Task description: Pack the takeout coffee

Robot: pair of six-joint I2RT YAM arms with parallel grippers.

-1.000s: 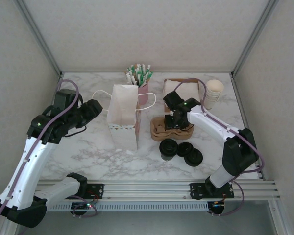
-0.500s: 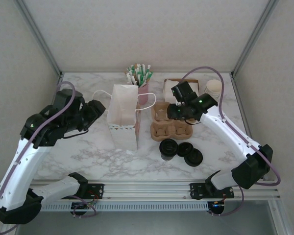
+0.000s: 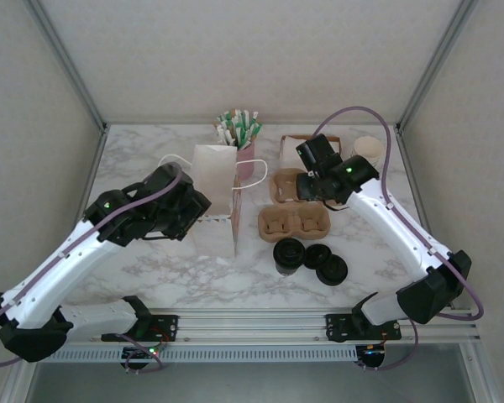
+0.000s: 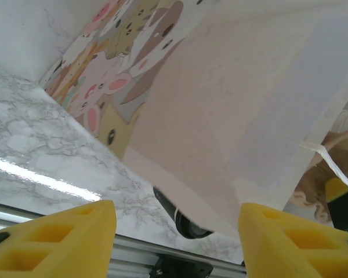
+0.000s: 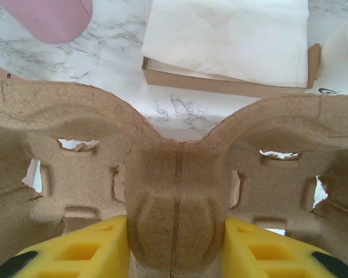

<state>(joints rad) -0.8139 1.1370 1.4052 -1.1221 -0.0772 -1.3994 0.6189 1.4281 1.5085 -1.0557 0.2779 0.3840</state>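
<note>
A white paper bag (image 3: 213,197) with a cartoon print stands upright at the table's middle. My left gripper (image 3: 199,208) is at its left front side, open, with the bag's printed wall (image 4: 220,104) just ahead of the yellow fingers (image 4: 64,237) and nothing between them. My right gripper (image 3: 307,186) is shut on the centre post of a brown pulp cup carrier (image 5: 177,191), held in the air behind a second carrier (image 3: 294,223) that lies on the table. Black lids (image 3: 290,252) lie in front of that. A stack of paper cups (image 3: 368,151) stands at the back right.
A pink cup of green-and-white sticks (image 3: 242,134) stands behind the bag. A cardboard box of napkins (image 5: 226,35) sits between it and the cups. One black lid (image 4: 188,223) shows below the bag's edge. A metal rail (image 3: 252,319) runs along the near edge.
My left arm has swung right, up against the bag. My right gripper has lifted one carrier off the other and carried it back toward the napkin box.
</note>
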